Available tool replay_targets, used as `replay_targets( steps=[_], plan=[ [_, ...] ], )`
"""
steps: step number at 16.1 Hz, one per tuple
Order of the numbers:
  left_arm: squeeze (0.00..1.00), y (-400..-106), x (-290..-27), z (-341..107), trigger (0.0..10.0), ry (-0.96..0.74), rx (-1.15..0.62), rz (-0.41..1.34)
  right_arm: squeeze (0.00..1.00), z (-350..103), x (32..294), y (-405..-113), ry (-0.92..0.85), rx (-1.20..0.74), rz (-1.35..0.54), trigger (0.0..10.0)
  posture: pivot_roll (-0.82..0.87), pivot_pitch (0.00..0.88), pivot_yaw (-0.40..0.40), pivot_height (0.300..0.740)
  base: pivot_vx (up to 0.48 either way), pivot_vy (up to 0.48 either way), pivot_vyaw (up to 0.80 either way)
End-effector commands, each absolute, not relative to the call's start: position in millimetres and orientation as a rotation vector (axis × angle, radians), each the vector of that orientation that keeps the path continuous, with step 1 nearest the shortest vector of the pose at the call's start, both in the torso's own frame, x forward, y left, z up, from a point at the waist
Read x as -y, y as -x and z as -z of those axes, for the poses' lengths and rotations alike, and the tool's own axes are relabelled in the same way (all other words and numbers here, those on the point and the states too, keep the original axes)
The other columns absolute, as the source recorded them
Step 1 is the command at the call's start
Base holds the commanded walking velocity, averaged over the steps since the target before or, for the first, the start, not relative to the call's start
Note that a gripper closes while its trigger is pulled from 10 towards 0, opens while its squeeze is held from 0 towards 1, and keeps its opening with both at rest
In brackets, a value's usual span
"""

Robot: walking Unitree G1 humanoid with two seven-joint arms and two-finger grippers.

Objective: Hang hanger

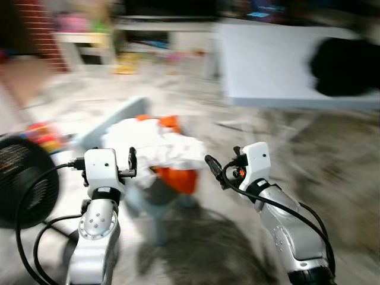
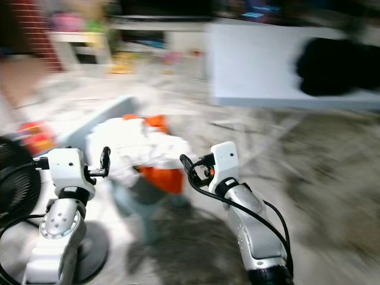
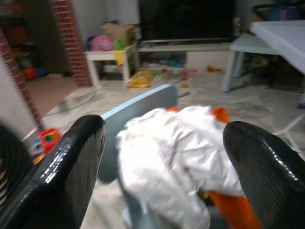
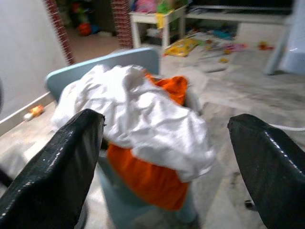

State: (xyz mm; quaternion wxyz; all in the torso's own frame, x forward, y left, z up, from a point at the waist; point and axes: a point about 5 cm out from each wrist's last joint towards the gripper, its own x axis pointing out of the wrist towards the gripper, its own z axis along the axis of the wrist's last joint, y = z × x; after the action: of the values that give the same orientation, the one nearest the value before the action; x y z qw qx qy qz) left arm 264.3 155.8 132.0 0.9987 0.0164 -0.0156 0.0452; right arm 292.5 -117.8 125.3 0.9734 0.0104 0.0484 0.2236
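Observation:
A light blue chair (image 1: 113,122) stands on the floor just ahead of me, heaped with a crumpled white cloth (image 1: 155,144) over an orange garment (image 1: 180,178). Both arms are raised in front of it. My left gripper (image 1: 131,162) is at the pile's left side, open, with nothing between its fingers (image 3: 71,162). My right gripper (image 1: 216,169) is at the pile's right side, also open and holding nothing. Both wrist views look between the spread fingers onto the white cloth (image 4: 138,109). The head views are blurred by motion.
A black round fan (image 1: 24,178) stands close on my left, over its base. A white table (image 1: 267,65) with a black object (image 1: 345,65) on it is at the back right. Toys (image 1: 41,133), a brick pillar (image 3: 66,38) and a low white shelf (image 3: 109,59) lie beyond.

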Motion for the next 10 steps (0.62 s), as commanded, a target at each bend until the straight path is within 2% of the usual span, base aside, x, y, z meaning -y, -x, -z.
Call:
replay_targets(
  steps=[1, 5, 10],
  plan=[
    [0.0, -263.3, -150.3, -133.0, 10.0, -0.006, 0.035, -0.062, 0.0, -124.9, 123.4, -291.5, -0.014, -0.098, -0.438, 10.0, -0.03, 0.041, -0.022, 0.74, 0.0, 0.0, 0.0],
    [0.0, -262.2, -149.2, -133.6, 10.0, 0.03, 0.037, -0.038, 0.0, -125.0, 122.9, -291.4, -0.017, -0.096, -0.434, 10.0, -0.03, 0.045, -0.023, 0.74, 0.0, 0.0, 0.0],
    [0.0, -260.5, -146.3, -134.0, 10.0, 0.052, 0.039, -0.012, 0.0, -125.4, 122.8, -291.2, -0.013, -0.092, -0.428, 10.0, -0.03, 0.049, -0.02, 0.74, 0.324, 0.0, 0.0]
  ],
)
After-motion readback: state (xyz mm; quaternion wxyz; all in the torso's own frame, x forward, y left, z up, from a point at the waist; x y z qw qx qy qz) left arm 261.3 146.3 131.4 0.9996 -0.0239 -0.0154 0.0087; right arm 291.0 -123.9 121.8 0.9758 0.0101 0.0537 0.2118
